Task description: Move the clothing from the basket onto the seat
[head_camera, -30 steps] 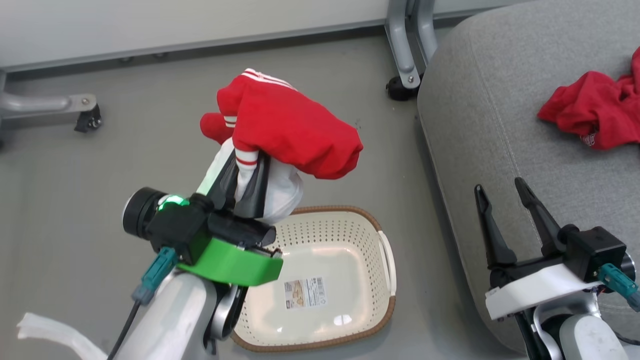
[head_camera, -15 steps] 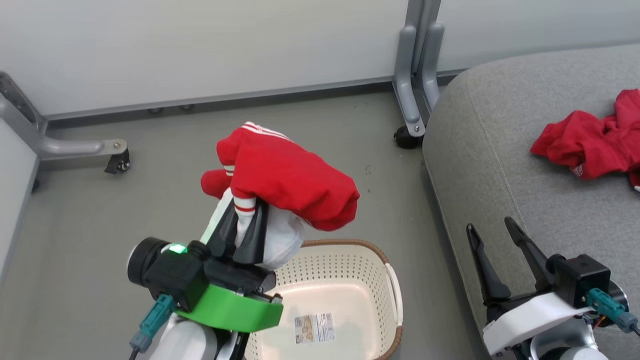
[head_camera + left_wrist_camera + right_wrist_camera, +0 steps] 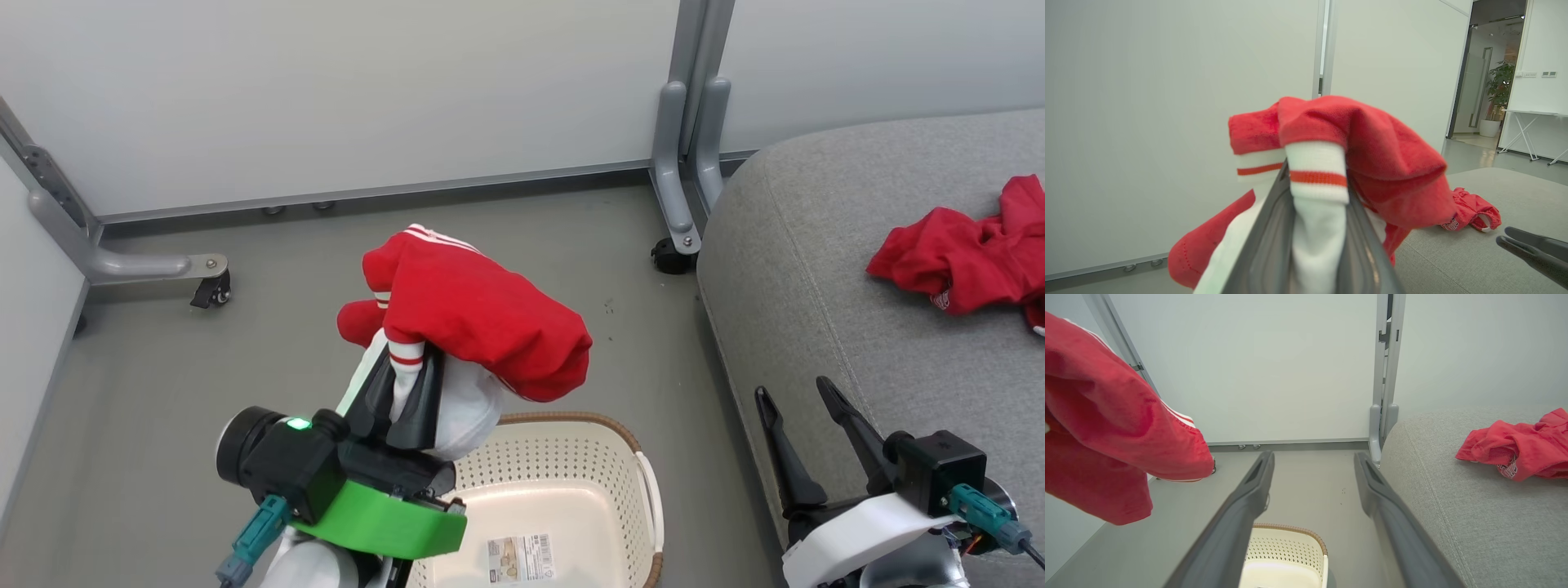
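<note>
Aloft over the basket [image 3: 563,457], left end effector [image 3: 404,392] clamps the striped garment [image 3: 482,318]; right end effector [image 3: 793,390] gapes at the seat [image 3: 857,286] edge.

Raised in the left gripper's [image 3: 408,366] clamp, a garment [image 3: 482,327] hangs over the far left rim of the basket [image 3: 571,425], which stands on the floor [image 3: 163,367] with a label [image 3: 520,558] inside. The seat [image 3: 816,269] lies to the basket's right, the other garment [image 3: 955,257] on it toward its right side. The right gripper [image 3: 792,388], fingers apart, hovers at the seat's near left edge. Behind stands a wall [image 3: 367,98], with a frame leg [image 3: 682,163] just off the seat's far left corner.
</note>
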